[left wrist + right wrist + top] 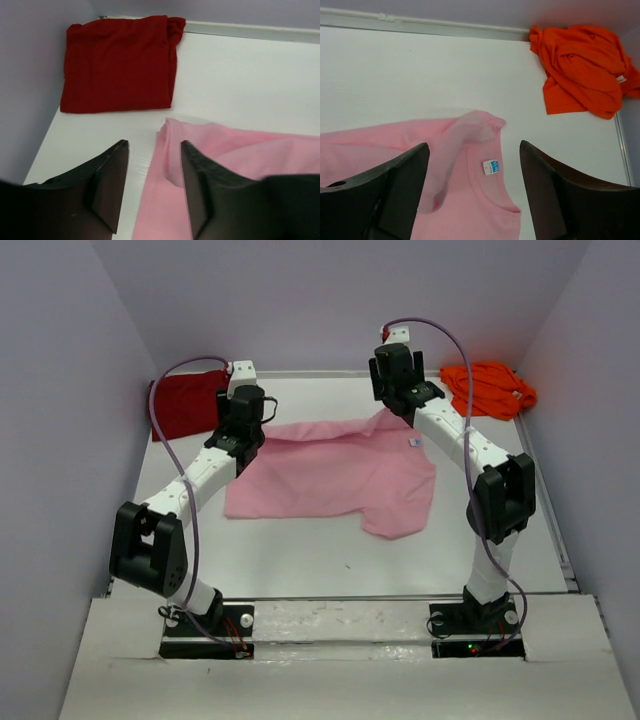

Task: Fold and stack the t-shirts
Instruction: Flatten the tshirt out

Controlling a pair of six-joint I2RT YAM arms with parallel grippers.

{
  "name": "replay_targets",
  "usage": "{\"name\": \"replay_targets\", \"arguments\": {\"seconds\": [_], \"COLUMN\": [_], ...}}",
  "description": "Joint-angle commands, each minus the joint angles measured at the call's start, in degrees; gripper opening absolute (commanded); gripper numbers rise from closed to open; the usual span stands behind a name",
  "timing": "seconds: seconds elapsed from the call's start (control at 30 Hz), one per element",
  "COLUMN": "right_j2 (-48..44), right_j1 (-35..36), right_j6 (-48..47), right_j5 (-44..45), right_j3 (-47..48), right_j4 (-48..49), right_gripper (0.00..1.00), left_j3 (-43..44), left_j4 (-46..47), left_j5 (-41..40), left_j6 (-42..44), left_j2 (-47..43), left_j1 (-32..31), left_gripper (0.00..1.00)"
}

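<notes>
"Pink t-shirt [330,475] — that is the one spread out in the middle of the table [330,560], isn't it?"

"Yes. It lies flat but rumpled between the two arms, with its far edge under both wrists. The left gripper [154,145] hangs over the shirt's far left corner, and the right gripper [473,145] hangs over the collar [490,197]."

"How do the left jaws stand?"

"Apart, with a clear gap and nothing clamped in it. In the left wrist view the pink corner lies on the table below the gap, more toward the right-hand finger [197,185]. A small fold of cloth stands up just beside that tip. Whether it touches the finger I cannot tell."

"And the right?"

"Wider apart, and holding nothing. Below the gap lies the neckline with its small blue-and-white label [491,167]. A blurred flap of pink stands up near the finger [395,190] on the left of that view — loose, not pinched."

"Where are the other t-shirts?"

"The dark red t-shirt [117,65] lies folded in the far left corner against the wall, beyond the left jaws, with bare white table between it and the pink one. The orange t-shirt [580,70] sits crumpled in the far right corner, apart from the pink collar."
</notes>
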Motion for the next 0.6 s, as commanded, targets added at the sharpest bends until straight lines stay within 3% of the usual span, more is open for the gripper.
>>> {"name": "replay_targets", "arguments": {"seconds": [0.0, 0.03, 0.1, 0.3, 0.57], "right_j2": [-1.47, -2.34, -3.84, -10.52, -6.49], "right_j1": [-0.47, -0.47, -0.47, 0.24, 1.29], "right_j6": [2.01, 1.93, 2.36, 4.91, 9.92], "right_j5": [-1.26, -2.49, -2.59, -5.75, -11.62], "right_j3": [0.12, -0.23, -1.02, -9.71, -14.81], "right_j4": [3.78, 3.52, 2.73, 3.25, 1.59], "right_gripper": [0.82, 0.89, 0.90, 0.90, 0.85], "left_j3": [-1.24, -1.51, -2.30, -5.20, -4.59], "left_j4": [5.67, 5.50, 5.50, 4.61, 3.48], "left_j5": [-2.91, -3.34, -3.70, -0.98, 1.39], "left_j6": [-0.48, -0.22, -0.30, -0.13, -2.85], "left_j2": [-1.90, -2.34, -3.48, -6.56, -0.93], "left_j1": [0.38, 0.12, -0.23, -4.54, -4.63], "left_gripper": [0.73, 0.78, 0.86, 0.87, 0.86]}}
